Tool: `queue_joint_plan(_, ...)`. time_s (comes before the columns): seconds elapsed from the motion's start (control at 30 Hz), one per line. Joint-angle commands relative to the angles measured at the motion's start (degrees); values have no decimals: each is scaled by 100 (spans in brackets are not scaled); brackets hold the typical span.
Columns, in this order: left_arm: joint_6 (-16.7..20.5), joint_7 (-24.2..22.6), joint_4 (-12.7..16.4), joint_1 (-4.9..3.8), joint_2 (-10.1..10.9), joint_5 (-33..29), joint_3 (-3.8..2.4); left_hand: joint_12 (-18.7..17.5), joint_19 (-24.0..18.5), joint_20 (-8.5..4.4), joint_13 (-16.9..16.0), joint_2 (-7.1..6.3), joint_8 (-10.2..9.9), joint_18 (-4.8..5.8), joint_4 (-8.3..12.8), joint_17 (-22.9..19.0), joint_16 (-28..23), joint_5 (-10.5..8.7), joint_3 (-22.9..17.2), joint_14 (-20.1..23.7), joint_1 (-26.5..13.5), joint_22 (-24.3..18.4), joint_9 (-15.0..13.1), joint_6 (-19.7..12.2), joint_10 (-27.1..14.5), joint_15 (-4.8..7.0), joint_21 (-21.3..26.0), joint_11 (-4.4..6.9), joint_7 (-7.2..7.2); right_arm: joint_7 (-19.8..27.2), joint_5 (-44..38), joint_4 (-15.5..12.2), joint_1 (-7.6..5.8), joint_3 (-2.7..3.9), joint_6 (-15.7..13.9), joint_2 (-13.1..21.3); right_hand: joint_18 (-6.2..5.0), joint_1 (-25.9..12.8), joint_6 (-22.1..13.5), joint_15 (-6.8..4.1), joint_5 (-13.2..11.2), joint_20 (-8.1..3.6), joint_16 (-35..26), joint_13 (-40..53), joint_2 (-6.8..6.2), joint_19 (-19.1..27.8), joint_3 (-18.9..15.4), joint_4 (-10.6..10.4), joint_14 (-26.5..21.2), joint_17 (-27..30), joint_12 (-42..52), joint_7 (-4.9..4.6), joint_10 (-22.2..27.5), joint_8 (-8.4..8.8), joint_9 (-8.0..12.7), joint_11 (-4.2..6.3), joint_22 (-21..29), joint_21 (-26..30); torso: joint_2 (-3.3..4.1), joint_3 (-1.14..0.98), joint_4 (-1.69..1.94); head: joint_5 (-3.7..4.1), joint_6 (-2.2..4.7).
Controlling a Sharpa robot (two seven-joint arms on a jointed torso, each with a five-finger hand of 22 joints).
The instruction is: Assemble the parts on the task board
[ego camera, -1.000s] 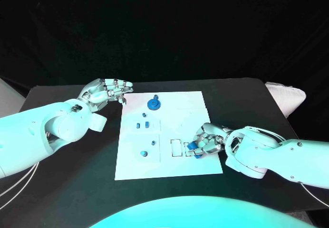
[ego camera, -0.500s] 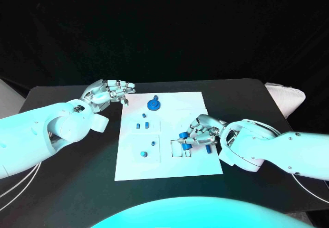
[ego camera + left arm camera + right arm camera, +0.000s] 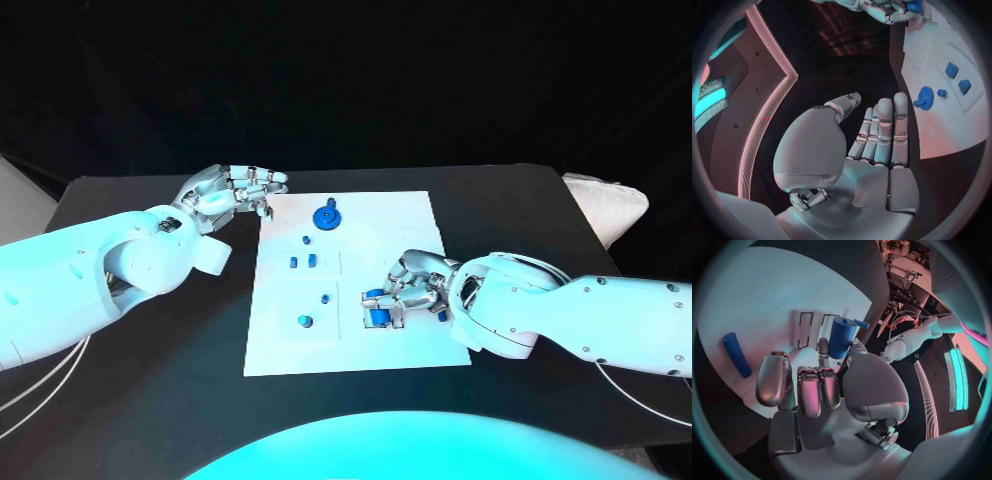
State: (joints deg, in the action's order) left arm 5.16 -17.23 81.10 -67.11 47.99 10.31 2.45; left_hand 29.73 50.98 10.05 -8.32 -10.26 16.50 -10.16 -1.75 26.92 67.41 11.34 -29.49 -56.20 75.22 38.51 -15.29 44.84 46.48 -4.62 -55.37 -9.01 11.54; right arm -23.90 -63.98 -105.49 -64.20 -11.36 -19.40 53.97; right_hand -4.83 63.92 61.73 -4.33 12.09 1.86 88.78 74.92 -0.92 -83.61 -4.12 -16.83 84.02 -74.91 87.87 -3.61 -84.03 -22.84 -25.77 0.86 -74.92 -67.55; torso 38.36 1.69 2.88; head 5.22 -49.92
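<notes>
The white task board (image 3: 389,240) lies in the middle of the black table. My right hand (image 3: 418,285) is over the board's near right part and pinches a blue cylinder (image 3: 378,303), which the right wrist view shows as a blue cylinder (image 3: 841,337) held between thumb and a finger, just beside two rectangular slots (image 3: 814,329). A blue rod (image 3: 737,354) lies loose on the board. My left hand (image 3: 231,190) hovers at the board's far left corner with nothing in it, its fingers (image 3: 882,130) stretched out.
Other blue parts sit on the board: a round knobbed disc (image 3: 327,215), a small peg (image 3: 307,240), two blocks (image 3: 302,263) and a piece (image 3: 304,321) nearer me. A pale cloth-like object (image 3: 606,205) lies at the table's right edge.
My right hand has moved left from the board's right edge towards the slots, carrying the blue cylinder. The left hand has stayed where it was.
</notes>
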Motion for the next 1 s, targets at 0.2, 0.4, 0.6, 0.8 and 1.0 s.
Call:
queue_joint_plan(0.2,-91,-5,16,-3,2,-11,-4,29,45,9,-9,-8,34,-39,-31,-5,34,5,10,10,-48,-6,8,-40,-38,-18,21,-3,107,-410,-621,18,10,0,344,-43,59,-50,81,-29,-49,-21,27,1291,-10,-31,-51,2,538,-1214,4,68,-458,-27,-11,29,-344,16,-1,-14,-4,-8,-8)
queue_joint_plan(0.4,-95,-5,17,-3,5,-10,-4,29,45,9,-9,-8,34,-39,-31,-5,34,5,10,10,-48,-6,8,-40,-38,-18,21,-3,107,-494,-815,43,11,0,292,-57,61,-55,81,-31,-49,-22,28,1296,20,-33,-57,0,539,-1217,8,70,-460,-34,-13,31,-349,9,-1,-11,-2,-11,-8)
queue_joint_plan(0.6,-90,-2,20,-3,13,-9,-4,29,45,9,-9,-8,34,-39,-31,-5,34,5,10,10,-48,-6,8,-40,-38,-18,21,-3,107,-518,-882,58,11,1,275,-67,60,-59,81,-31,-47,-23,30,1297,34,-33,-62,0,540,-1222,9,71,-461,-37,-14,32,-348,13,3,-11,-1,-12,-8)
queue_joint_plan(0.8,-95,1,24,-3,17,-8,-4,29,45,9,-9,-8,34,-39,-31,-5,34,5,10,10,-48,-6,8,-40,-38,-18,21,-3,107,-516,-886,94,25,1,277,-116,60,-69,81,-32,-45,-24,32,1306,46,-33,-70,-2,541,-1228,16,71,-467,-41,-16,33,-349,13,3,-13,2,-23,-8)
queue_joint_plan(1.0,-94,5,26,-3,23,-7,-4,39,47,11,-11,-8,40,-39,-37,-6,36,5,14,13,-46,-10,7,-46,-50,-20,27,-4,108,-510,-867,118,53,1,272,-157,59,-128,76,-34,-75,-26,32,1306,77,-32,-129,-4,541,-1228,14,72,-467,-56,-20,34,-351,20,0,-12,-2,-35,-8)
